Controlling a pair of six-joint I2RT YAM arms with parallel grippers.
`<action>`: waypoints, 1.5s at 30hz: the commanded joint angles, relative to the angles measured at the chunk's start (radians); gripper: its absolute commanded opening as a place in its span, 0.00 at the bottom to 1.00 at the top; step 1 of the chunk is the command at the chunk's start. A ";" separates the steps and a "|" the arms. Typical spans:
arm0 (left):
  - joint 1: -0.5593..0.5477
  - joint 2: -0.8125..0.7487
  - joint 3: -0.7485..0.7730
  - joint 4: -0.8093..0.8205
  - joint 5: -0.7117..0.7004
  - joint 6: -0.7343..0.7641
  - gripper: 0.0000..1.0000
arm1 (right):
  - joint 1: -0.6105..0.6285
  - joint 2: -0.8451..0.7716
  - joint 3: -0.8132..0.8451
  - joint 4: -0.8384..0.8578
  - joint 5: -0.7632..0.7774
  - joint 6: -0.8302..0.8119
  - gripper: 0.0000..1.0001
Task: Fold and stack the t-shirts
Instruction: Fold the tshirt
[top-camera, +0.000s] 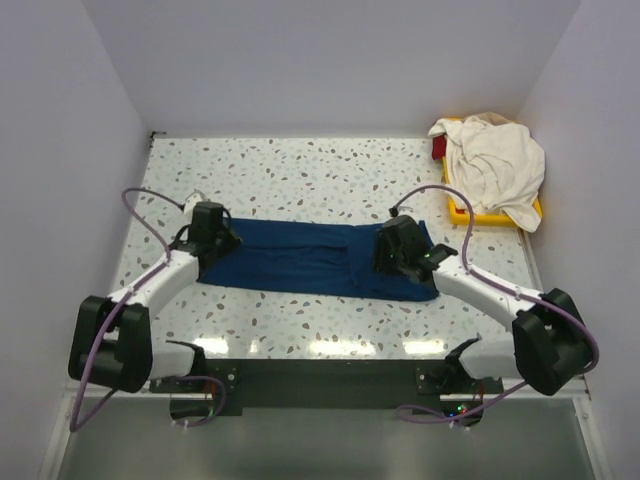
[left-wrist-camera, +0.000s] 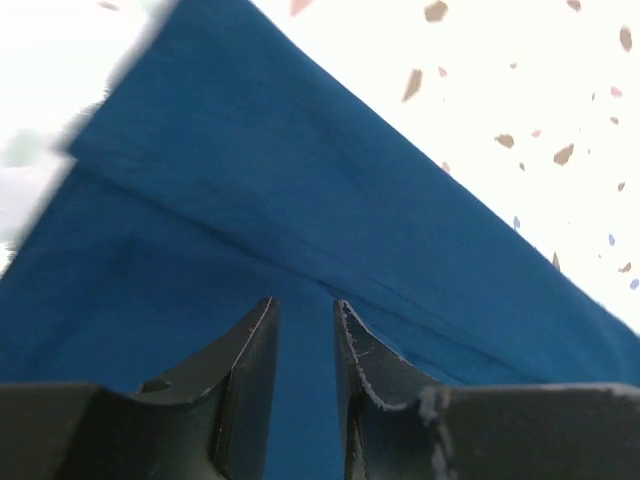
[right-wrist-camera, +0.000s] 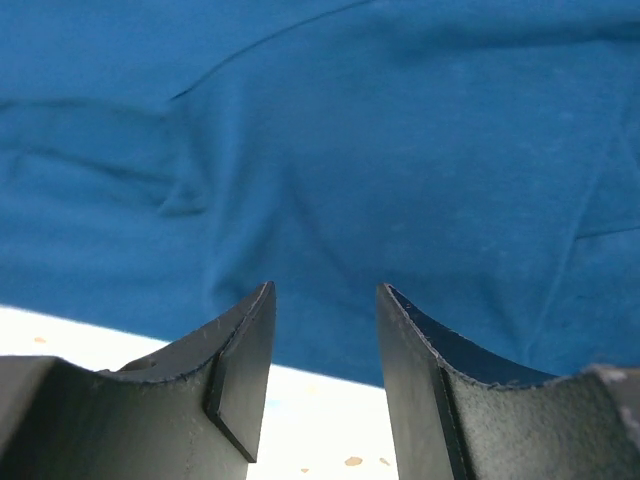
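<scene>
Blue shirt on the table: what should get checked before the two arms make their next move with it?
1. Blue shirt lies fairly flat on the table: ok.
2. Left jaws above its left end, slightly apart, empty: ok.
3. Right jaws above its right end, apart, empty: ok.
4. Jaws touching the cloth: cannot tell.
5. White shirt out of the way, heaped on the yellow tray: ok.
6. White shirt folded: not ok.
</scene>
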 joint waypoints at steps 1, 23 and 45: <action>-0.096 0.093 0.061 0.055 0.005 0.048 0.33 | -0.048 0.044 -0.010 0.026 0.004 0.058 0.49; -0.364 0.007 -0.193 -0.006 -0.084 -0.191 0.27 | -0.186 0.755 0.615 -0.148 -0.038 -0.161 0.50; -0.587 0.219 0.313 -0.076 -0.121 0.017 0.39 | -0.197 0.984 1.439 -0.378 -0.098 -0.281 0.79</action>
